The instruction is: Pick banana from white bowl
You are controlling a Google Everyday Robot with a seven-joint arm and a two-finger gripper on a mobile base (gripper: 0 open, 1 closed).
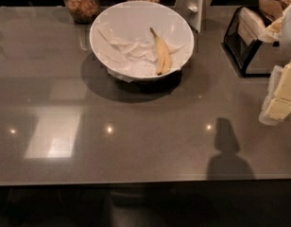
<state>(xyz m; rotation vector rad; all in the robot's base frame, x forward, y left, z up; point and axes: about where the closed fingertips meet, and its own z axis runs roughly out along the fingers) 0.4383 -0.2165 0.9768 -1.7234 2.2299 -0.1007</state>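
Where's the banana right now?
In the camera view, the banana lies in the right half of the white bowl on crumpled paper; the gripper hangs at the picture's right edge.

Glossy white bowl (132,14), crumpled paper (126,52) inside, polished table (150,143); matt end effector (280,98) far right.

open tabletop (136,145) runs from the near edge to the white bowl (131,19); jars (81,3) crowd behind, rack (244,46) far right corner, gripper (279,103) at right edge.
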